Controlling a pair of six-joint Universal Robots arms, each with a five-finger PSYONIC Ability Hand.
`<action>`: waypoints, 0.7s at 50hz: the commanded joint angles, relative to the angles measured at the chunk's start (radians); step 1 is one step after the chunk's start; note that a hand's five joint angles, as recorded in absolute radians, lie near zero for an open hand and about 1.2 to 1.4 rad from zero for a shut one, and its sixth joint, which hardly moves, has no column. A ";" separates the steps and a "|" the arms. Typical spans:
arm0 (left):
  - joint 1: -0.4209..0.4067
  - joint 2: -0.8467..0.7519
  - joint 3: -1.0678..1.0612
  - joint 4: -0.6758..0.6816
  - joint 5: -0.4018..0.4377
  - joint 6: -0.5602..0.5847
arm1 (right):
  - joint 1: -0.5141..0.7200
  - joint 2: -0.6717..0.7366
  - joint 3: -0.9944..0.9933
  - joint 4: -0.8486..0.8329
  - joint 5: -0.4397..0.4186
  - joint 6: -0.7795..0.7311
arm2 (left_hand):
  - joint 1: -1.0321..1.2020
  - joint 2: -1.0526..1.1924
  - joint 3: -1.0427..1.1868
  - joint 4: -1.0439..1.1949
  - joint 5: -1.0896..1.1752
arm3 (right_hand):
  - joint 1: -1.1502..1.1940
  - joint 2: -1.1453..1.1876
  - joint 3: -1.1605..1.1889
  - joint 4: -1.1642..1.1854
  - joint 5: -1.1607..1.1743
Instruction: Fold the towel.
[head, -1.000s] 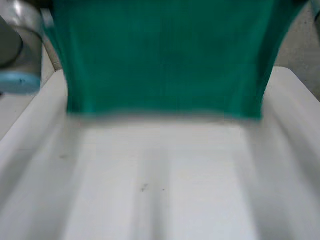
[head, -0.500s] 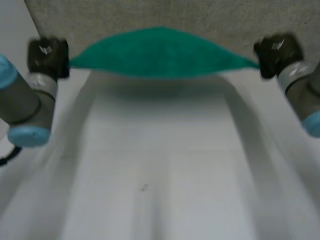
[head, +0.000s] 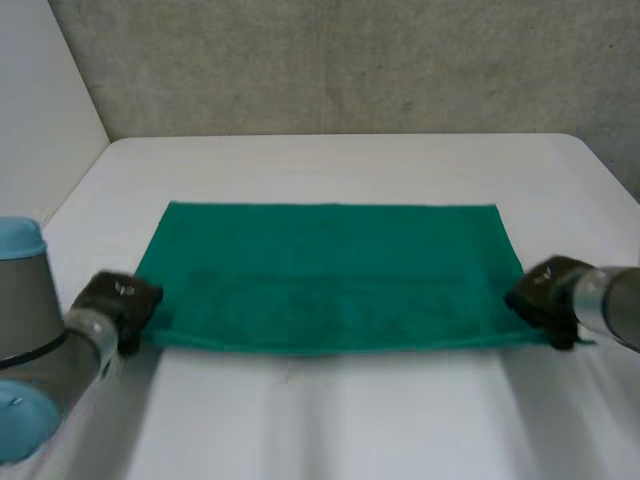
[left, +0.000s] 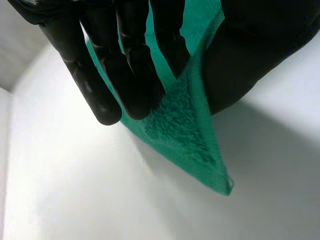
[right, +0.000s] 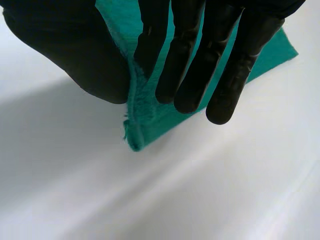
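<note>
The green towel's far part lies across the middle of the white table (head: 330, 420), its near edge still held up. A broad strip of bare table runs between its near edge and the robot, and a narrower strip runs between its far edge and the grey back wall (head: 350, 60), which bounds the table. The left hand (head: 118, 300) and right hand (head: 540, 290) occupy the towel's near corners, each pinching cloth. A white side wall (head: 45, 110) stands beyond the table's left edge.

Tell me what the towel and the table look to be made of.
Towel: probably green terry cloth, matte; nubby looped pile and a flat hem show. Table: smooth white top, perhaps laminate or painted board; slight sheen, no grain.
</note>
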 joint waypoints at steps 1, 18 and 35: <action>-0.009 0.168 -0.072 -0.243 0.014 0.070 | -0.037 -0.161 0.180 0.024 0.009 -0.149 | 0.250 0.198 0.201 0.202 0.256 | 0.415 0.220 0.210 0.204 0.230; -0.038 -0.275 0.371 0.248 0.005 0.020 | 0.030 0.306 -0.361 -0.289 0.002 0.009 | 0.250 0.198 0.201 0.202 0.256 | 0.415 0.220 0.210 0.204 0.230; -0.050 -0.661 0.773 0.405 0.042 0.027 | 0.070 0.727 -0.855 -0.471 0.029 0.007 | -0.632 -0.685 -0.681 -0.681 -0.626 | -0.607 -0.801 -0.812 -0.818 -0.792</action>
